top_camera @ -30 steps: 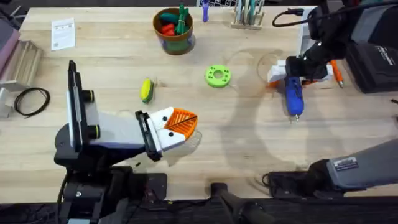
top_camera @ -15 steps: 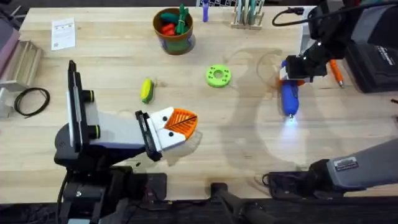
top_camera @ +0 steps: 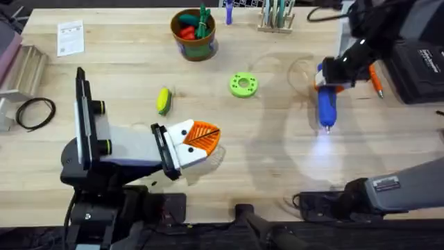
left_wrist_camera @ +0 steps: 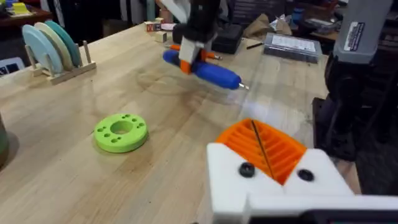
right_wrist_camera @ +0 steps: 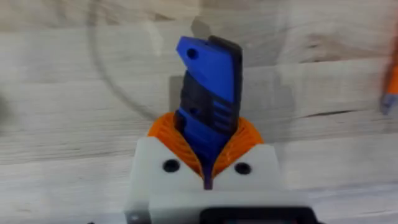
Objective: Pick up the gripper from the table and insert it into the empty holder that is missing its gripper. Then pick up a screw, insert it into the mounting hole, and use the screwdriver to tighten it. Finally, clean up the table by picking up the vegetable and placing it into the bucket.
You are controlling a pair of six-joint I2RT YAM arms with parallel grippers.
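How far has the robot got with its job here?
The right gripper holds the blue screwdriver off the table, so the tightening step looks under way. The left gripper sits closed with both orange tips on. I cannot make out the screw. The yellow vegetable lies on the table, not yet in the bucket.

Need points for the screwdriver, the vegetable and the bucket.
screwdriver [top_camera: 326, 106]: overhead view, on the blue body below the right gripper.
vegetable [top_camera: 164, 99]: overhead view, on the middle of its yellow body.
bucket [top_camera: 196, 47]: overhead view, on the patterned front wall under the rim.
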